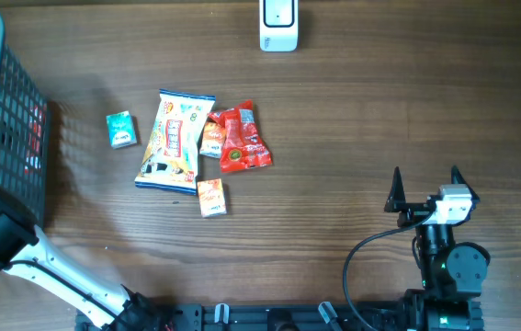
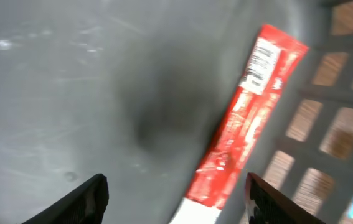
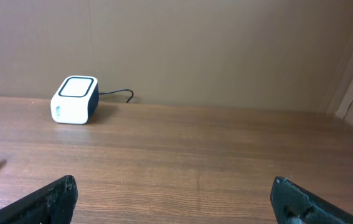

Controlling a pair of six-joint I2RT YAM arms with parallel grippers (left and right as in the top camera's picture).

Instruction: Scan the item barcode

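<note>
In the left wrist view a long red packet point(image 2: 241, 121) lies on the grey floor of the basket, leaning along its mesh wall point(image 2: 325, 118). A white barcode label point(image 2: 262, 61) shows at the packet's far end. My left gripper point(image 2: 176, 208) hangs open just above the packet's near end, with the fingers point(image 2: 76, 202) wide on either side and not touching it. My right gripper point(image 1: 425, 188) stands open over bare table at the right, holding nothing. The white scanner point(image 1: 278, 25) sits at the table's far edge and also shows as a scanner point(image 3: 75, 99) in the right wrist view.
The dark mesh basket point(image 1: 12, 119) stands at the left edge. On the table's middle lie a large white snack bag point(image 1: 175, 141), a red packet point(image 1: 242, 138), a teal packet point(image 1: 122, 129) and two orange packets point(image 1: 211, 198).
</note>
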